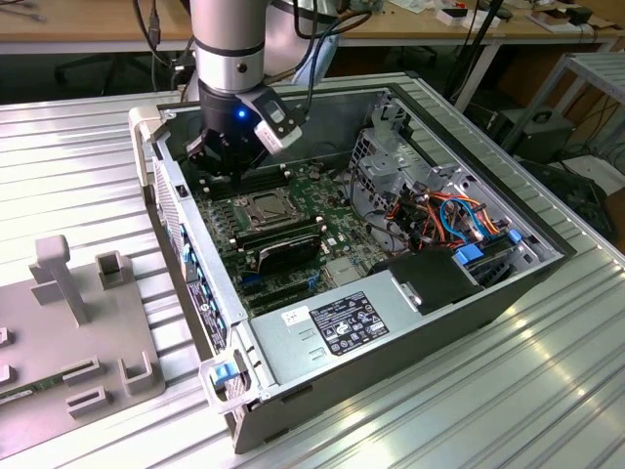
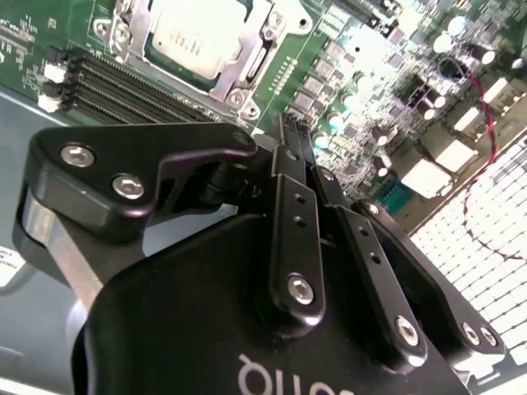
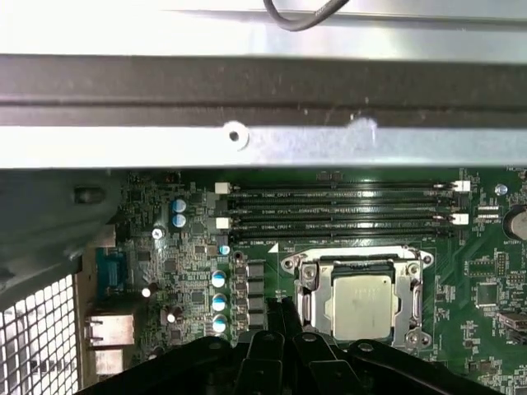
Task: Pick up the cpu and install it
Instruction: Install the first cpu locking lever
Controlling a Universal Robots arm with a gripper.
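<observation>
The cpu (image 3: 360, 306) is a silvery-tan square lying flat inside the metal-framed socket (image 3: 306, 284) on the green motherboard; it shows in both wrist views, cpu (image 2: 193, 37). My gripper (image 3: 280, 317) hangs just above the board beside the socket, towards the rear ports. Its black fingers (image 2: 290, 152) are pressed together with nothing between them. In the exterior view the gripper (image 1: 227, 168) is low inside the open computer case, at the far end of the board behind the socket (image 1: 262, 208).
Memory slots (image 3: 338, 210) run next to the socket. The case wall (image 3: 263, 144) stands close beside the gripper. Long black memory sticks (image 1: 283, 244), a power supply (image 1: 342, 322), drive bays with orange and blue cables (image 1: 459, 220) fill the case. A grey fixture (image 1: 78, 332) lies at the exterior view's left.
</observation>
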